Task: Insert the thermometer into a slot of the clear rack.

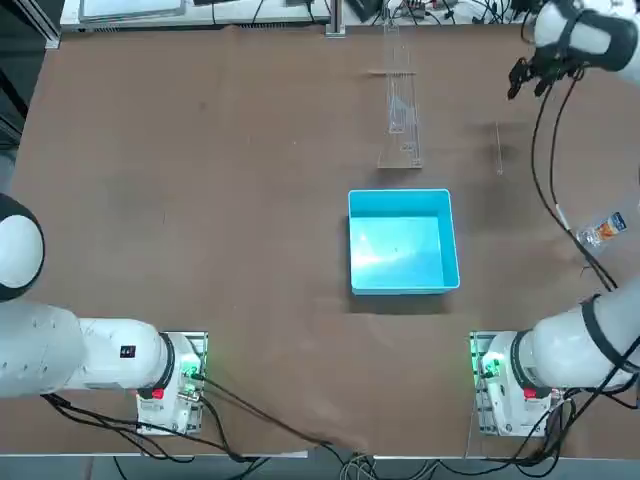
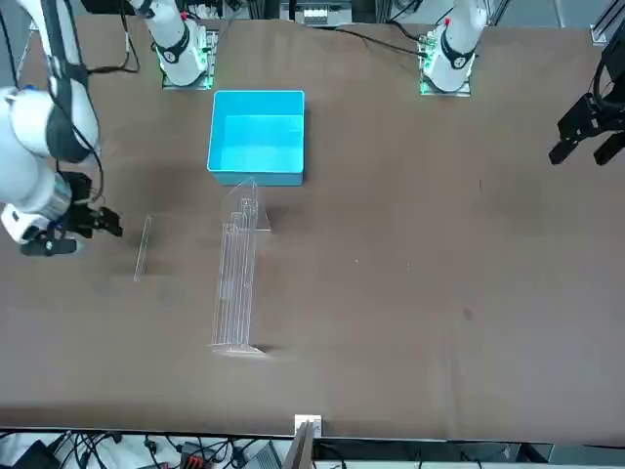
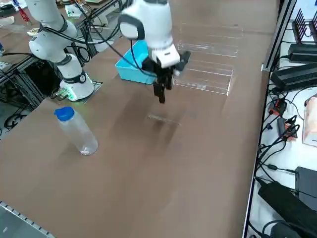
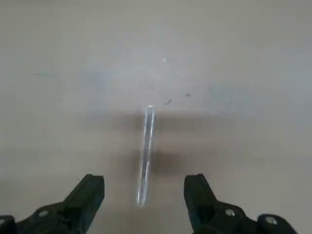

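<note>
Rack slots are narrow: the clear rack (image 1: 401, 95) stands left of the thermometer (image 1: 498, 148), which lies flat on the worktop (image 1: 200, 200). Rightmost, the empty end effector (image 1: 528, 78) hovers with fingers spread; the thin rod could roll or slip when pinched.

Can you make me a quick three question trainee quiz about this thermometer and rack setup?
1. True or false: the thermometer already stands in the clear rack.
2. The right gripper is: A open above the thermometer, B shut on it, C inside the blue bin.
3. Fill in: the thermometer lies flat on the ____.

Key: 1 false; 2 A; 3 table.
</note>
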Controlling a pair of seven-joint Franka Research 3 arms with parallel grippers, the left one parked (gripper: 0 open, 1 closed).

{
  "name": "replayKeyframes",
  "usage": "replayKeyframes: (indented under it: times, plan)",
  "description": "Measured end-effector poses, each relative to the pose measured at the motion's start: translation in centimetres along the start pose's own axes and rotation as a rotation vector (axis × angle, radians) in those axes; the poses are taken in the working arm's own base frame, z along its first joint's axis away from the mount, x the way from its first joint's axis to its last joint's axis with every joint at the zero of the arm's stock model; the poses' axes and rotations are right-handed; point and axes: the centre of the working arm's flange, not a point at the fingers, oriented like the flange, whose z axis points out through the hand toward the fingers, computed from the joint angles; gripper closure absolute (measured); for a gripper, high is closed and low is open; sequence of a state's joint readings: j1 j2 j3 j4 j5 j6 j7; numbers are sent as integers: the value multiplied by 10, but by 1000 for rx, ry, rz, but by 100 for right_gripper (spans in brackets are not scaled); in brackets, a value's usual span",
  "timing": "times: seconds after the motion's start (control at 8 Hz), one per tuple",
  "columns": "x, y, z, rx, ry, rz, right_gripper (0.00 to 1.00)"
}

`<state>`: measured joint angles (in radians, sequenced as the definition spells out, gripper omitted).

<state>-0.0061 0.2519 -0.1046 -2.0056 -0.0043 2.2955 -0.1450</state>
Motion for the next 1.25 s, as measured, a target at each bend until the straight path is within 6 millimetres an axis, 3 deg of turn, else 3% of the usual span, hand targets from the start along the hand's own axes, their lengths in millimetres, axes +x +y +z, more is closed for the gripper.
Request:
replayKeyframes:
  times: [0.12,0.38,1.25]
  plan:
    - [-6,3,28,-3,0,5,0]
    - [-9,6,62,-6,-16,11,2]
    - [-12,5,122,48,-29,143,7]
